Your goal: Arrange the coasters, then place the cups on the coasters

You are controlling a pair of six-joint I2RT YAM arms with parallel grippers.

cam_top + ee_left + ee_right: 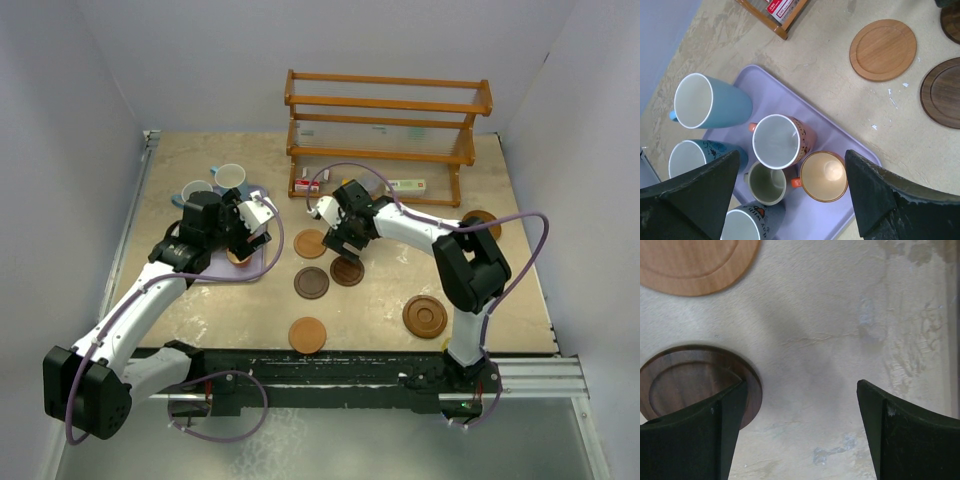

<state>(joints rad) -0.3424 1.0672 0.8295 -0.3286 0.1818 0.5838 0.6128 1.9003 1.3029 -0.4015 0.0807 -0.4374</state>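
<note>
Several cups stand close together on a lavender tray [777, 92]: a tall light blue one [710, 102], a reddish one [782, 140], a small orange one [824, 176] and an olive-grey one [766, 183]. My left gripper [792, 155] hangs open above them, with the reddish, orange and olive-grey cups below its gap. Coasters lie spread over the table: a light one [311, 243], two dark ones [311, 283] [347, 271], an orange-brown one [307, 335] and a larger ringed one [425, 316]. My right gripper [801, 385] is open over bare table, its left finger above the edge of a dark coaster [690, 382].
A wooden rack [385, 130] stands at the back of the table, with small boxes at its foot. Another coaster [483, 222] lies at the right, partly hidden behind the right arm. White walls close in the left and right sides.
</note>
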